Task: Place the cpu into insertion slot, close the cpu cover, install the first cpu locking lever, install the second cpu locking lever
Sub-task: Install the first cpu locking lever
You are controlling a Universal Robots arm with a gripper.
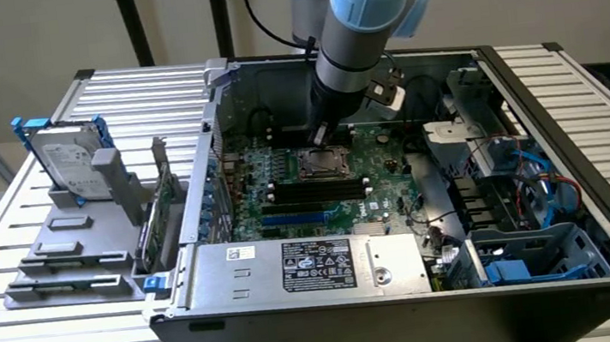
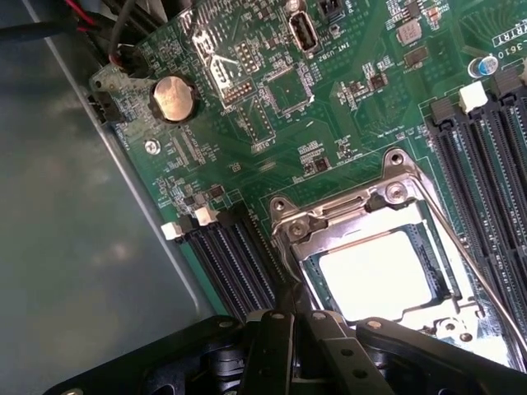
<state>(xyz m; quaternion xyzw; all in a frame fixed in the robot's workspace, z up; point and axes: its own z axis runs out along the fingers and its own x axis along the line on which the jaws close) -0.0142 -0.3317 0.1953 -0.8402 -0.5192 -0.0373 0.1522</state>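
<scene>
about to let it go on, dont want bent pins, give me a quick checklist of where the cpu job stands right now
1. cpu in the socket: ok, silvery face up.
2. cover down over the chip: ok, it frames the chip.
3. lever along the socket edge hooked down: cannot tell.
4. gripper shut: ok.
5. gripper at the socket corner, touching a lever: cannot tell.
6. memory slots beside the socket untouched: ok.

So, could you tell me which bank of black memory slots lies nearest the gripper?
The four-slot bank between the cpu socket and the case wall; its ends run down to the shut gripper.
</scene>
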